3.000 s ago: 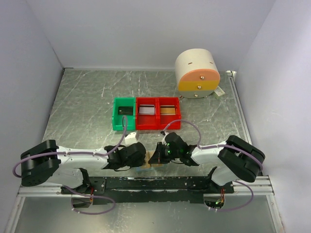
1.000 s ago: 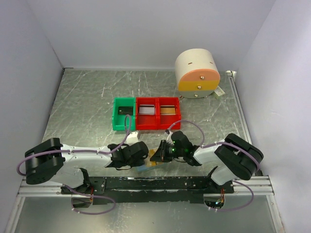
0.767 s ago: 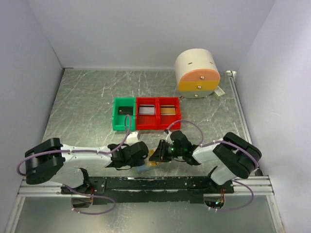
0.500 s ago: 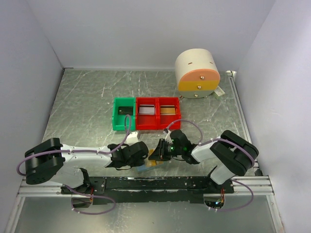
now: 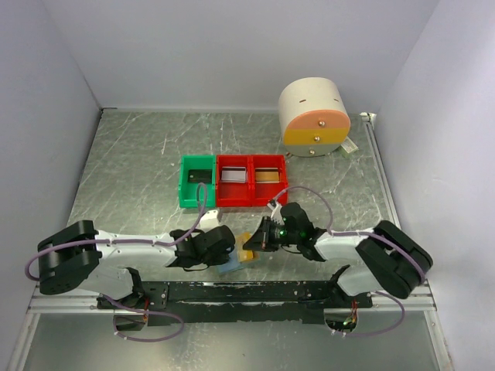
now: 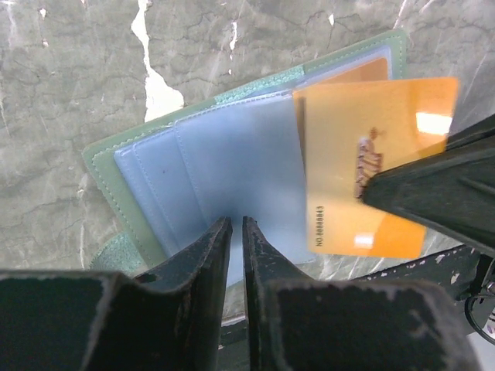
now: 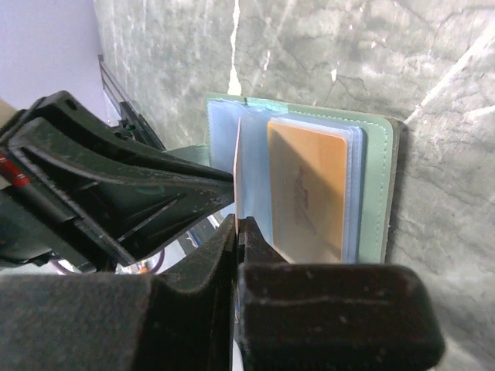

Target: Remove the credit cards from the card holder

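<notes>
On the near side of the red bins (image 5: pixel 252 182): holder (image 6: pixel 232 147) lay open, left gripper (image 6: pixel 232 226) pressed down on its blue sleeve; right gripper (image 7: pixel 236 222) clamped an orange card (image 6: pixel 371 170), seemingly almost withdrawn; second card (image 7: pixel 309 185) sat pocketed, extraction outstanding.

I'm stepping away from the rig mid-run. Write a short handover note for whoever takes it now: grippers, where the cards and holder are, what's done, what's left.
Left gripper: pressing down on the blue inner sleeve of the card holder, which lies spread open.
Right gripper: shut on one orange card, drawn most of the way out. I cannot tell whether its edge is clear of the pocket.
Second orange card: in the holder's pocket, untouched.
Done: first card nearly out.
Left: free it, set it down, then pull the second card.
</notes>
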Controlling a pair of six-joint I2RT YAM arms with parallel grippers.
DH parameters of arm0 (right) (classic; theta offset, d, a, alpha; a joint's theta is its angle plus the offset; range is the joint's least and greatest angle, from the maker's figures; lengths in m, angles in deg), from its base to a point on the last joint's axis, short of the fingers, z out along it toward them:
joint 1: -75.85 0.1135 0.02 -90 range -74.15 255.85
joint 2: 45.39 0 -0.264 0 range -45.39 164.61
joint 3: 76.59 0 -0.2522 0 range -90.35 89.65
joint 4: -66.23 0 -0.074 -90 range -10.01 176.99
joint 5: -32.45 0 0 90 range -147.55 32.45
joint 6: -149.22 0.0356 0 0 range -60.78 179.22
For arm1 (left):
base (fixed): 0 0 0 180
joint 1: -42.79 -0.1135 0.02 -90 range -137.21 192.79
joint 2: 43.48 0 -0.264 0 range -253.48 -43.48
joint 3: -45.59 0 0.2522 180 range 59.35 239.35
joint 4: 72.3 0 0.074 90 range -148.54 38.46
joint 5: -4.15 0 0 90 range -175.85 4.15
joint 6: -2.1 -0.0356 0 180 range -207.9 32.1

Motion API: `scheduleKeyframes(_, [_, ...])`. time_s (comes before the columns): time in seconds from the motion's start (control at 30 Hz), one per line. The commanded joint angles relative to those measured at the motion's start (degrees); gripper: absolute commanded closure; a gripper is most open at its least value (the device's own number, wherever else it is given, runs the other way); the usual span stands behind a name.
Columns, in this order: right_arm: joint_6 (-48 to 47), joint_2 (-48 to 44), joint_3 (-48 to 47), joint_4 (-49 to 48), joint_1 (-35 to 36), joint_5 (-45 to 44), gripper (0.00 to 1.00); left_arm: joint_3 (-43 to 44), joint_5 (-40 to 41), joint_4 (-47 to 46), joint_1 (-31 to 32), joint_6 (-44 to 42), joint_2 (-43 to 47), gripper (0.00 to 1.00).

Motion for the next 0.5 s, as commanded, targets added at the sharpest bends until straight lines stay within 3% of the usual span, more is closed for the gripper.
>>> scheduleKeyframes(0.0, [-5.0,-6.2,-0.8,7.1,-1.5,-1.5,1.0,-1.9,1.1,4.4,-0.4,-0.1,0.5,0.74])
scheduleKeyframes(0.2, [-8.6,-11.5,-2.3,11.4,-1.6,-0.9,1.0,-2.8,1.7,3.7,-0.4,-0.1,6.2,0.68])
scheduleKeyframes(0.37, [-11.0,-14.1,-2.0,10.7,-1.4,-0.8,1.0,-4.0,1.3,3.4,-0.4,-1.3,12.3,0.54])
scheduleKeyframes(0.47, [-12.6,-16.8,-1.7,10.2,-1.4,-1.4,1.0,-3.9,1.7,5.0,-0.4,-1.4,15.6,0.38])
